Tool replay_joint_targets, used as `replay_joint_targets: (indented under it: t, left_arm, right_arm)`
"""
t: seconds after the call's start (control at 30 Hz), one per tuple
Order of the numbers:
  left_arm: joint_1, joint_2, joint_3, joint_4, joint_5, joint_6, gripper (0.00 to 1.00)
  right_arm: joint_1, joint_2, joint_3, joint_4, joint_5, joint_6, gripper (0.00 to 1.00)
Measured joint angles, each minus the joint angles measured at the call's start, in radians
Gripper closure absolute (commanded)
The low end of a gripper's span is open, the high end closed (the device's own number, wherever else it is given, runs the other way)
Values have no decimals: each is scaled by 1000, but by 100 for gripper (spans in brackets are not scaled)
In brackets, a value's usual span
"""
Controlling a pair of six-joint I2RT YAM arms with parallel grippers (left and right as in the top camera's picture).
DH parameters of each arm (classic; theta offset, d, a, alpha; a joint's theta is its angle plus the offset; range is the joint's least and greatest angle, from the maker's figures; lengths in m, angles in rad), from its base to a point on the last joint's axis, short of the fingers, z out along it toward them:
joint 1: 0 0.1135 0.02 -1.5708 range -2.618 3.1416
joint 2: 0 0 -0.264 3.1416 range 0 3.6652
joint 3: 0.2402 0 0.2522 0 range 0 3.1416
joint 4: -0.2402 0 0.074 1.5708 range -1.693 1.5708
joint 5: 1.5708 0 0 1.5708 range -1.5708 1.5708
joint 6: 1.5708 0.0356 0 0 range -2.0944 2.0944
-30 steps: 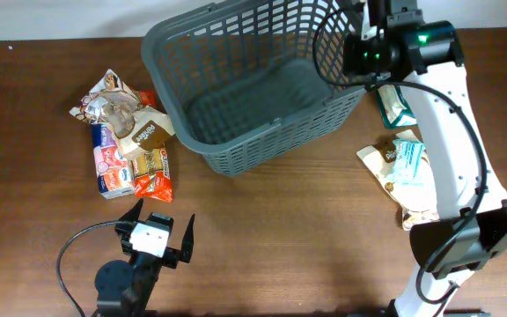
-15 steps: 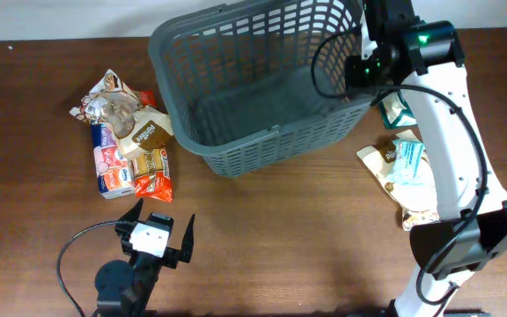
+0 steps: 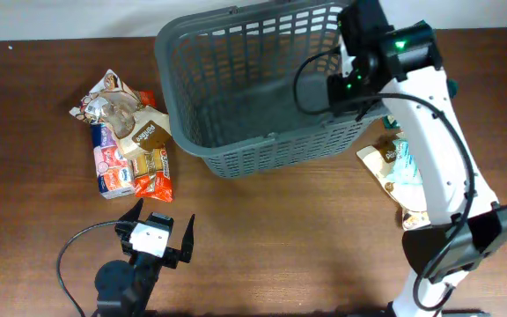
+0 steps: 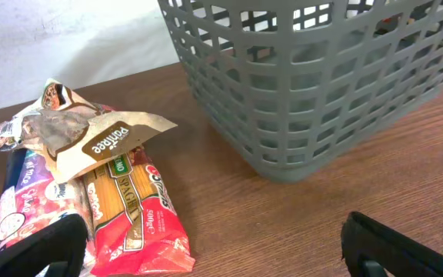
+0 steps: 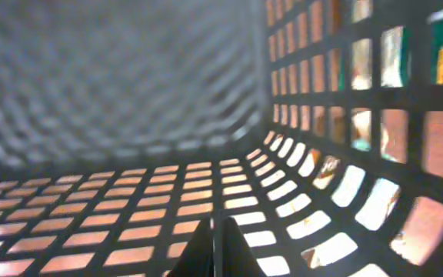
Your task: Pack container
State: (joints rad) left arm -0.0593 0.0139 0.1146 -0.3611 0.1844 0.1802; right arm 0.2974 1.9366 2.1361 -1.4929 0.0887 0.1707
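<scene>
Container [image 3: 255, 151]: sitting at the far middle of the counter [image 3: 289, 238].
Right claw [image 5: 212, 243]: reaching inside, pressing shut against the container's front wall near its right corner.
Left claw [image 3: 161, 217]: resting released, fingers spread, near the counter's front edge.
Snack packets [image 3: 127, 146]: lying heaped left of the container.
</scene>
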Motion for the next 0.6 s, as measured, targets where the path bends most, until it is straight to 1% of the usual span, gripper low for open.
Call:
replay_joint_targets:
  t: [0.37,0.6]
  left_arm:
    - [0,0,0,0,0,0,1]
    - [0,0,0,0,0,0,1]
  right_arm:
    - [21,0,0,-112,0,48,96]
    - [27,-20,0,-131,0,64,96]
